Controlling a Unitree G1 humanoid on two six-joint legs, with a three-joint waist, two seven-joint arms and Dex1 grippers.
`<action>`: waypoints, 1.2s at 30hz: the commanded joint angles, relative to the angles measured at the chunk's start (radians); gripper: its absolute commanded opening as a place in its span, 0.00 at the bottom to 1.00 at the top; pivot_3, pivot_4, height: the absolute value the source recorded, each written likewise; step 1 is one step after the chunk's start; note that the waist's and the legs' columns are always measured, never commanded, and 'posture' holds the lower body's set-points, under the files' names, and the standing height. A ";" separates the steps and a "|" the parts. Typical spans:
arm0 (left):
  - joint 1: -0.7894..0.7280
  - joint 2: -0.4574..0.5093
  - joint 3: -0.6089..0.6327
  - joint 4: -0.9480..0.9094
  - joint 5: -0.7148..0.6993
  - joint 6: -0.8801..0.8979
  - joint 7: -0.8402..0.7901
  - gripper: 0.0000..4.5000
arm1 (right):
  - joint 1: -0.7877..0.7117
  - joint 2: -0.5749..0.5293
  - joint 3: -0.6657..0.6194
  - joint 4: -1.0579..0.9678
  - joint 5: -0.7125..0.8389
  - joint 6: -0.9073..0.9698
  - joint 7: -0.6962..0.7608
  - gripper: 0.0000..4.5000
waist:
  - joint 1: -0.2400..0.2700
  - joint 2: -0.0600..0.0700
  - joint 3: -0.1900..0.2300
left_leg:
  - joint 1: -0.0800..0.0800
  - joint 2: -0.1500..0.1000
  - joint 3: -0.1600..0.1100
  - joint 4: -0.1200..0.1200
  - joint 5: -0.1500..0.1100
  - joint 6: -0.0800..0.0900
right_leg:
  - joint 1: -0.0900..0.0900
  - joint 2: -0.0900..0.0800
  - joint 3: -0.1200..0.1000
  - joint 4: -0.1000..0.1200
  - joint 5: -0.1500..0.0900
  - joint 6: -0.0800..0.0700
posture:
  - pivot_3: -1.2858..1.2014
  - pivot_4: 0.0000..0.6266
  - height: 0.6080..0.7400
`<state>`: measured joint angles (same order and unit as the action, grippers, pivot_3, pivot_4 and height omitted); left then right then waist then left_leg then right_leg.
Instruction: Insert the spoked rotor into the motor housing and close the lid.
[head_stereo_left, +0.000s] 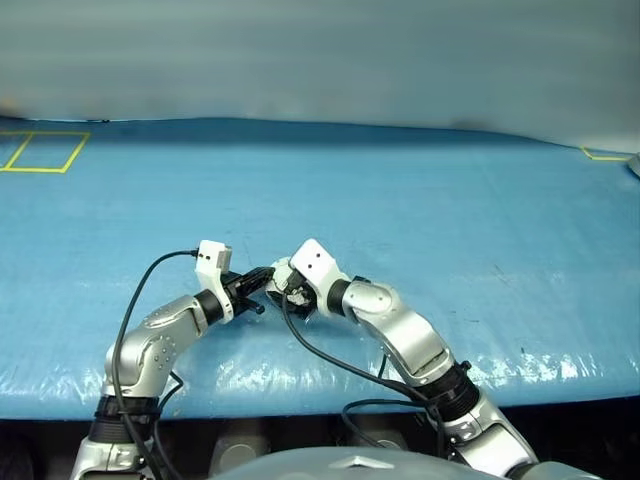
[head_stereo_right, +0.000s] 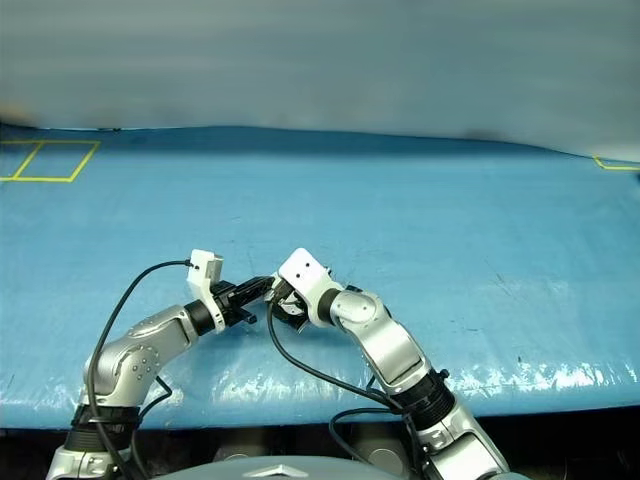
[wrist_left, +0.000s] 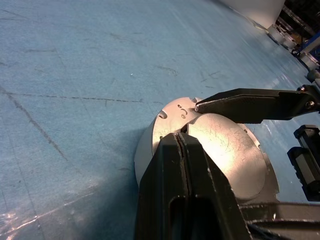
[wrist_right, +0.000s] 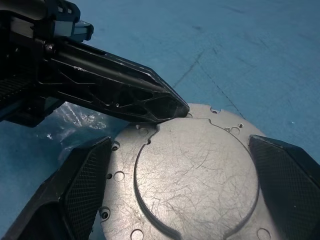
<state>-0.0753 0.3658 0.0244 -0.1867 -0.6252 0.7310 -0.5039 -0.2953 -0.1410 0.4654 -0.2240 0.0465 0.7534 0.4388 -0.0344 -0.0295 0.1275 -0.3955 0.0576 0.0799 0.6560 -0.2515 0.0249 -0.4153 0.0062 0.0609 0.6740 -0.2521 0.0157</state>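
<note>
Between the wide-open right gripper's fingers, the lid (wrist_right: 195, 175) is plain face up, closed left gripper (wrist_right: 172, 107) touching.

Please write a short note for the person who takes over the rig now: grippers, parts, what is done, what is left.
Left gripper: fingers shut, tips pressing on the lid top.
Right gripper: fingers wide, one on each side of the lid's rim; a firm grip cannot be told.
Lid: plain face up, between both grippers; whether it is held up or rests on something over the blue table cannot be told. Nor can it be told whether housing and rotor are under it.
Done: whether the lid is placed yet cannot be told.
Left: check that the lid is placed and sits flush, then withdraw both grippers.
</note>
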 joint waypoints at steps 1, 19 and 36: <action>0.014 0.001 -0.027 0.017 0.034 0.011 0.001 0.00 | 0.060 -0.017 -0.065 -0.022 0.030 0.041 -0.009 0.99 | 0.003 0.000 0.000 | 0.000 0.000 0.000 0.000 0.000 0.000 | 0.000 0.000 0.000 0.000 0.000 0.000 | 0.52 0.24 1.00; 0.013 -0.003 -0.015 0.006 0.072 -0.013 -0.029 0.00 | 0.206 0.327 -0.608 -0.147 0.604 0.443 -0.176 0.99 | 0.008 0.003 0.002 | -0.007 -0.002 -0.003 -0.009 0.000 0.001 | -0.002 -0.002 -0.003 -0.012 0.002 -0.001 | 0.52 0.24 1.00; 0.031 -0.007 -0.012 -0.002 0.088 -0.031 -0.028 0.00 | 0.193 0.359 -0.574 -0.011 0.927 0.432 -0.352 0.34 | -0.006 0.003 0.002 | -0.007 -0.003 -0.004 -0.009 -0.001 0.001 | -0.001 -0.001 -0.003 -0.013 0.001 0.006 | 0.52 0.24 1.00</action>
<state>-0.0573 0.3605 0.0409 -0.1942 -0.5483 0.6862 -0.5265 -0.0893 0.0810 -0.1232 -0.2411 0.9546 1.1908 0.1103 -0.0400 -0.0261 0.1297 -0.4020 0.0547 0.0759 0.6472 -0.2520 0.0261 -0.4158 0.0051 0.0586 0.6612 -0.2506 0.0222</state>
